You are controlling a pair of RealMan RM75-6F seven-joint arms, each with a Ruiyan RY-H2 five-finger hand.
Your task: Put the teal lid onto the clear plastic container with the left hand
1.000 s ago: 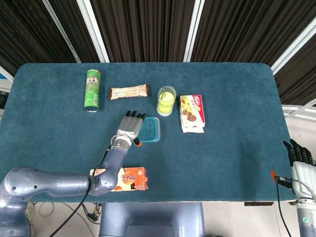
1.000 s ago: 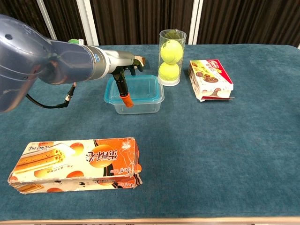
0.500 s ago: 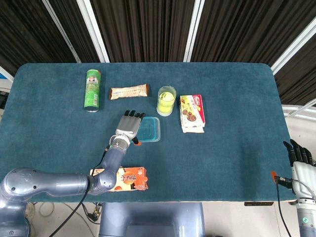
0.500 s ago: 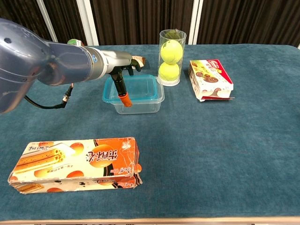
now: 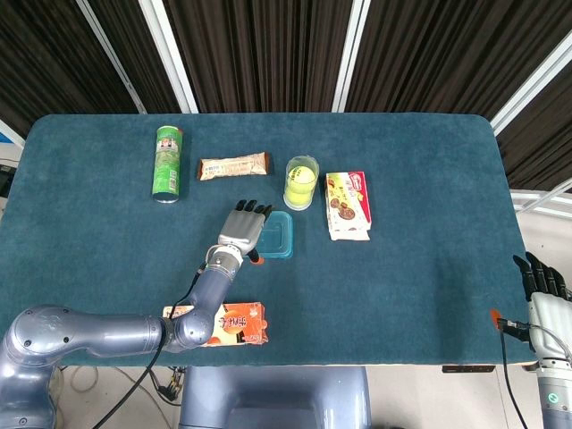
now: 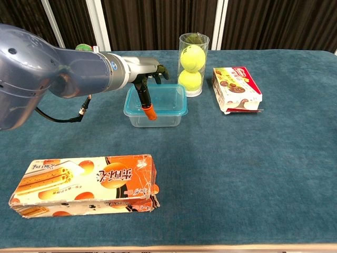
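Observation:
The teal lid [image 5: 278, 234] [image 6: 164, 98] lies on top of the clear plastic container [image 6: 160, 117] in the middle of the table. My left hand [image 5: 241, 230] [image 6: 144, 79] lies over the lid's left side. Its fingers reach the far edge, and its orange-tipped thumb [image 6: 148, 110] hangs down the near wall, so it grips the lid across its width. My right hand [image 5: 542, 282] hangs off the table's right front corner, fingers straight and apart, holding nothing. The chest view does not show it.
A tube of tennis balls [image 5: 301, 181] [image 6: 192, 63] stands just behind the container on the right. A biscuit box [image 5: 347, 206] lies to the right. A green can [image 5: 166, 163] and a snack bar [image 5: 233, 166] sit at the back left. An orange box [image 5: 229, 325] [image 6: 87, 182] lies at the front edge.
My left hand has shifted right, and the lid and container have moved right with it, closer to the tennis ball tube. The right hand has not moved.

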